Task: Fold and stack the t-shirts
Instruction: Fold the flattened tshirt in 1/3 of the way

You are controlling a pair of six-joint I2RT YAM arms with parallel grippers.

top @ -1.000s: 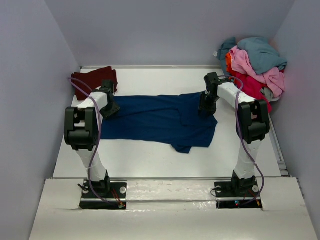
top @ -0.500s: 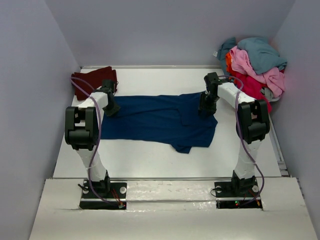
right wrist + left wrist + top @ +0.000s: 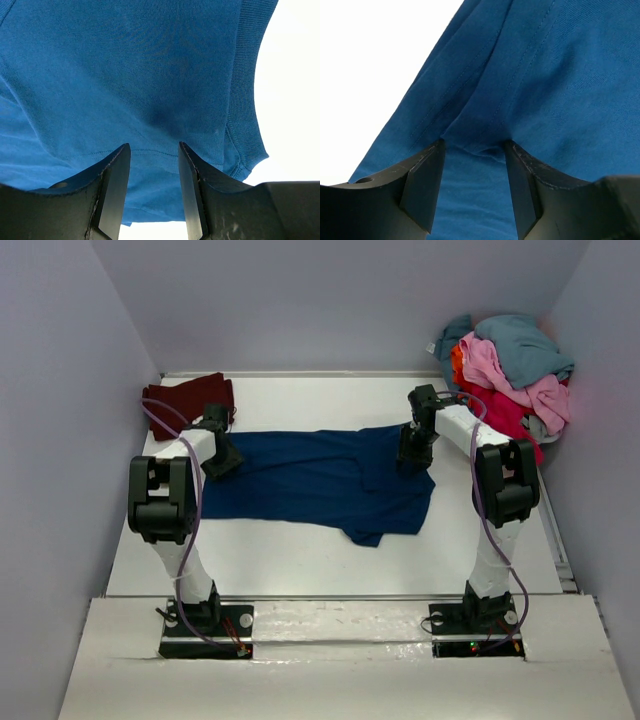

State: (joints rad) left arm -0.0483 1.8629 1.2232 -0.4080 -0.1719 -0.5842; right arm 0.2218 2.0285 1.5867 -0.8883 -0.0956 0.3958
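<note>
A navy blue t-shirt [image 3: 320, 480] lies partly folded across the middle of the table. My left gripper [image 3: 221, 458] is down on its left end, open. In the left wrist view its fingertips [image 3: 436, 150] press on a small ridge of blue cloth [image 3: 530, 75] at a stitched hem. My right gripper [image 3: 413, 455] is down on the shirt's right end, open, with flat cloth [image 3: 125, 65] under the gap beside the ribbed collar [image 3: 245, 100]. A dark maroon t-shirt [image 3: 185, 398] lies folded at the back left.
A heap of unfolded t-shirts [image 3: 512, 370], teal, pink, red and orange, fills the back right corner. Grey walls close in the table [image 3: 300, 550] on the left, back and right. Both arm bases stand at the near edge.
The left arm's wrist has shifted very slightly at the shirt's left end. The shirt and the right arm look the same.
</note>
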